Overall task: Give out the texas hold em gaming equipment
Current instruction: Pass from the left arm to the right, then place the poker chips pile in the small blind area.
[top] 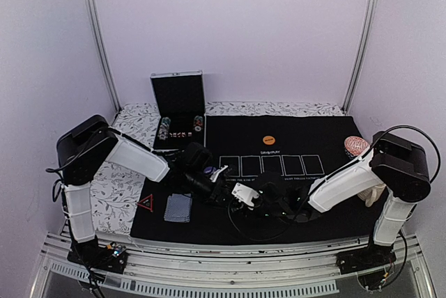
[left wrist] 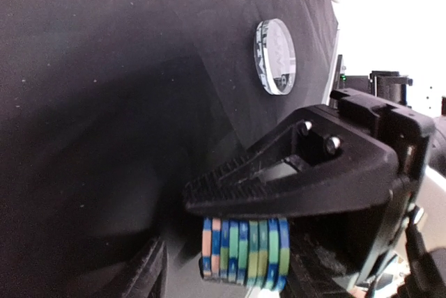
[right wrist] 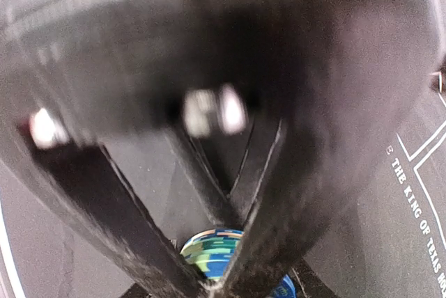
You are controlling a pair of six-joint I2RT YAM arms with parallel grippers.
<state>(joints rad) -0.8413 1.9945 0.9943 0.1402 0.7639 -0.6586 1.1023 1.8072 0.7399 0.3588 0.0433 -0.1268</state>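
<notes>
Nearest the arms, a small pile of playing cards (top: 178,207) lies face down on the black mat (top: 209,232), at about 8 o'clock from the spot where the two grippers meet. The red triangle marker (top: 145,203) lies just beside the cards, at their 9 o'clock, right at the mat's edge by the flowery cloth (top: 115,190). In the middle, the left gripper (left wrist: 181,235) has its fingers partly apart with a stack of poker chips (left wrist: 244,253) between them. The chips are blue, green and orange, and the stack is close to the right gripper's fingers, but I cannot tell if it is squeezed or let go. In the left wrist view, the clear disc (left wrist: 277,56) lies flat on the mat at 1 o'clock from the stack, well apart from it. In the right wrist view, the left gripper is very blurry. The stack of chips shows between its fingers near the tips, and I cannot tell if it is held. Farther back are the five white rectangles (top: 272,165), then one orange chip (top: 270,140) at about 1 o'clock. A red and white round thing (top: 356,147) sits between 2 and 3 o'clock. Farthest, at 11 o'clock, the open black case (top: 178,96) holds rows of chips (top: 180,129)
</notes>
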